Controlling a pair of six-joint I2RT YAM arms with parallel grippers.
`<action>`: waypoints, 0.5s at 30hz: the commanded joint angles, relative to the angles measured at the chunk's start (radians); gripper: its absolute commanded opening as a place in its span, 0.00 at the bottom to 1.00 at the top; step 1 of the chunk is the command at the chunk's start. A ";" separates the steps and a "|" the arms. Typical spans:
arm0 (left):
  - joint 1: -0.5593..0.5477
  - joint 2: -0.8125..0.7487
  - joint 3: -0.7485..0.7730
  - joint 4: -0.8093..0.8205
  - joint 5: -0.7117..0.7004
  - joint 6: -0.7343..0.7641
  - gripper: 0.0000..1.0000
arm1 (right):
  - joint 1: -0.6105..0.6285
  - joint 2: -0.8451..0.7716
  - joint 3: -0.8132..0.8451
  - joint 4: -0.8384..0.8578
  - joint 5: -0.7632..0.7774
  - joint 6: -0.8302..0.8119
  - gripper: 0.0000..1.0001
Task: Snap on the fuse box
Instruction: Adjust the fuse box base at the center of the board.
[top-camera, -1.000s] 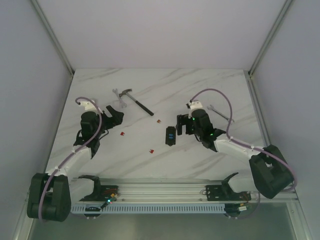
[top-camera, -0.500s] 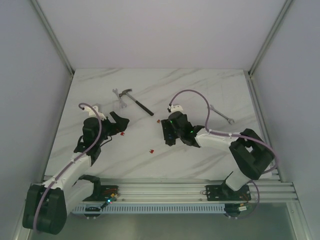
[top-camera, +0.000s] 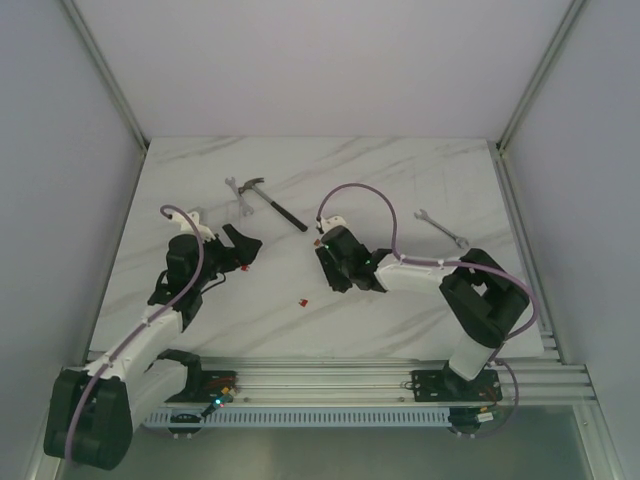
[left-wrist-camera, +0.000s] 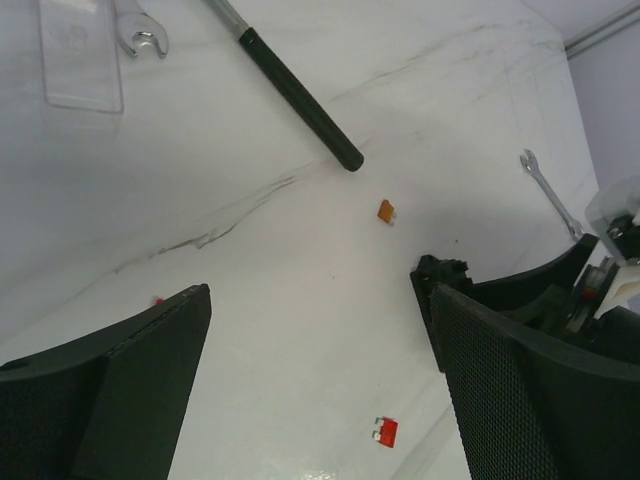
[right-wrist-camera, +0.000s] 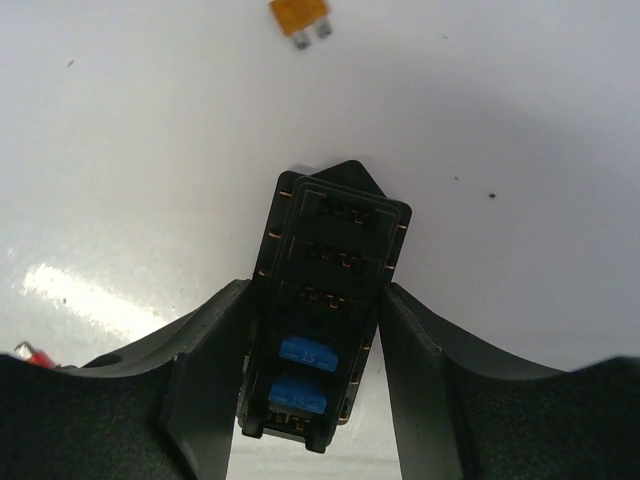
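Observation:
The fuse box (right-wrist-camera: 325, 300) is a small black block lying flat on the marble table, with two blue fuses near its close end and empty slots beyond them. My right gripper (right-wrist-camera: 315, 290) straddles it, and both fingertips rest against its long sides. From above, the right gripper (top-camera: 338, 265) covers the box almost completely. My left gripper (left-wrist-camera: 318, 300) hovers wide open over bare table to the left, with nothing between its fingers (left-wrist-camera: 150, 370). It shows as the left gripper (top-camera: 240, 247) in the top view.
A black-handled hammer (top-camera: 275, 205) and a small wrench (top-camera: 235, 188) lie at the back left. A second wrench (top-camera: 440, 227) lies on the right. Loose fuses are scattered about: an orange fuse (right-wrist-camera: 300, 17) just past the box and a red fuse (left-wrist-camera: 386, 432). A clear plastic piece (left-wrist-camera: 83, 55) lies near the small wrench.
My right arm has swung left over the fuse box, and its jaws have narrowed from wide open onto the box's sides. The left arm shifted slightly forward, then held still.

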 joint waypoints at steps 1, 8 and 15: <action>-0.006 -0.015 0.042 -0.013 0.042 -0.008 1.00 | 0.011 0.011 0.049 -0.029 -0.119 -0.176 0.41; -0.007 -0.038 0.051 -0.034 0.048 0.002 1.00 | 0.040 0.059 0.118 -0.102 -0.310 -0.378 0.41; -0.007 -0.048 0.050 -0.054 0.046 0.013 1.00 | 0.049 0.031 0.110 -0.147 -0.253 -0.405 0.66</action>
